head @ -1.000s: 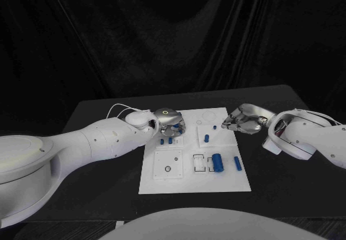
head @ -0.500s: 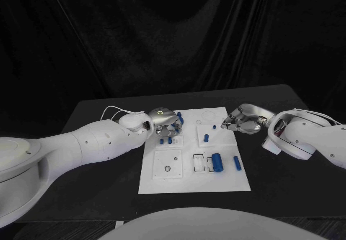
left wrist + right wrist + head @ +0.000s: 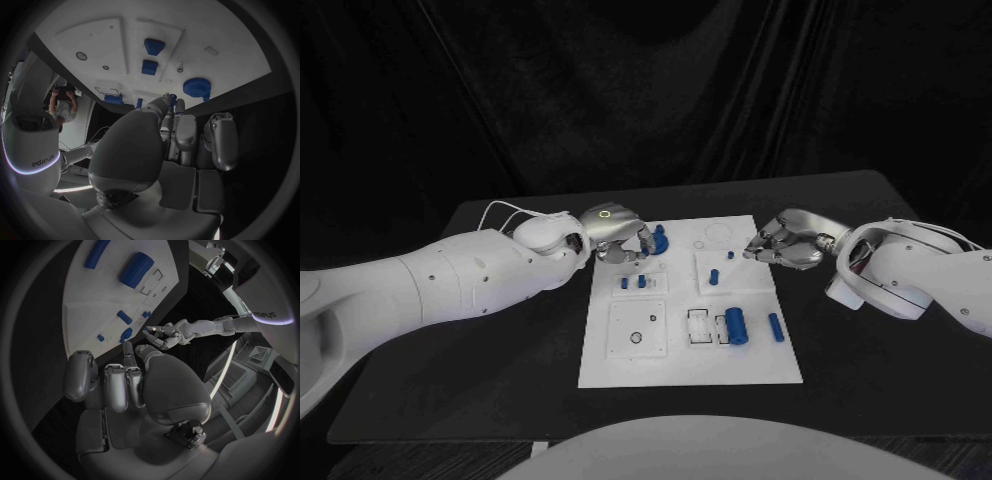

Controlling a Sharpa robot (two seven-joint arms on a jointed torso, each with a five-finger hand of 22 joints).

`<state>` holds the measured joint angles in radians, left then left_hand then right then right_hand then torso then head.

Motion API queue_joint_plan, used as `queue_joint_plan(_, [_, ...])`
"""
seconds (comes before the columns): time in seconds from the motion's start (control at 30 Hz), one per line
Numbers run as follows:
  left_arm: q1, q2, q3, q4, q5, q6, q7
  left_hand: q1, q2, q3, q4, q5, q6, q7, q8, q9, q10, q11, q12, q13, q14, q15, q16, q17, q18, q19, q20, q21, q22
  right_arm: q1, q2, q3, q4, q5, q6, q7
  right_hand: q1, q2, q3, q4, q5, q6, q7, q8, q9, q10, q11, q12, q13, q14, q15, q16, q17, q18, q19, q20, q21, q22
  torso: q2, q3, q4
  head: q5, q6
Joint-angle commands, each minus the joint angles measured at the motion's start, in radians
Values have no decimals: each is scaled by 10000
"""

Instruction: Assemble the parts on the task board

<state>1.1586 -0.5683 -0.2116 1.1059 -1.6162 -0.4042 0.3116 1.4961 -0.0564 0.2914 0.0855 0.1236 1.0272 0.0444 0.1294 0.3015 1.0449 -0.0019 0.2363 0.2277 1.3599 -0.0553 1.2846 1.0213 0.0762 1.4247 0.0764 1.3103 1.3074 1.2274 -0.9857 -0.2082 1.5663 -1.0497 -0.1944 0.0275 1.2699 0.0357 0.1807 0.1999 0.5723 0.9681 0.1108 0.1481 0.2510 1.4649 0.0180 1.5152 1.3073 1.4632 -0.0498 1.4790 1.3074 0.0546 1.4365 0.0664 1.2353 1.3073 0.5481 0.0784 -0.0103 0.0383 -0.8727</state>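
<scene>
**Both hands at the far end of the task board**

The left hand [image 3: 617, 235] has its fingers [image 3: 181, 132] curled in close together; between the thumb and a fingertip a small blue bit shows in the left wrist view, but I cannot tell whether it is a held part or just a part lying on the board beyond. This hand hangs over the far left corner of the task board [image 3: 689, 355], just beside a blue gear-shaped part [image 3: 659, 241] that stands near the board's far edge. Under the hand, two small blue blocks [image 3: 632, 283] lie side by side on the board.

The right hand [image 3: 783, 240] sits at the far right edge of the board with its fingers [image 3: 115, 387] bent inward and near each other; nothing shows in them. Near it on the board lie a short blue peg [image 3: 714, 276] and a smaller blue piece [image 3: 730, 255].

Toward the near half of the board, a thick blue cylinder [image 3: 734, 325] lies beside a slim blue pin [image 3: 776, 327], with rectangular recesses [image 3: 698, 324] just to their left. A square plate section with a small ring [image 3: 636, 338] takes up the board's left near part. The board rests in the middle of the black table [image 3: 488, 380]
</scene>
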Motion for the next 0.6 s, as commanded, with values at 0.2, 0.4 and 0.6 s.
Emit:
queue_joint_plan(0.2, [31, -114, 4, -96, -37, 696, 80, -22, -50, 24, 85, -55, -86, 21, -59, -20, -63, 2, -73, -24, -29, -14, -40, -22, -156, -29, -7, -28, 1826, -29, 20, 8, -33, -4, 218, -168, 3, 14, 31, -34, 35, 6, -34, -27, 14, 310, 78, -77, 1394, 731, 63, -74, 1010, 205, -64, -16, -58, 1624, 1, 8, -5, 36, 1])
queue_joint_plan(0.4, [-22, -93, 3, -291, -37, 794, -1, -45, -77, 11, 114, -85, -103, 36, -81, -28, -65, 20, -114, -37, -61, -8, -78, -84, -147, -54, -10, -73, 1814, -33, 57, 8, -55, -4, 280, -177, 6, 15, 35, -39, 36, 5, -36, -27, 14, 299, 77, -86, 1376, 727, 62, -83, 995, 209, -72, -16, -76, 1619, 3, 6, 2, 71, 1])
queue_joint_plan(0.6, [-93, -30, 2, -467, -37, 689, -34, -64, -103, -2, 132, -87, -107, 36, -91, -31, -59, 21, -134, -42, -89, -3, -110, -136, -137, -79, -12, -117, 1802, -40, 67, 8, -76, -4, 313, -176, 10, 17, 40, -45, 37, 5, -37, -28, 15, 298, 76, -87, 1374, 727, 61, -82, 997, 210, -74, -16, -81, 1617, 23, -8, -3, 72, 1])
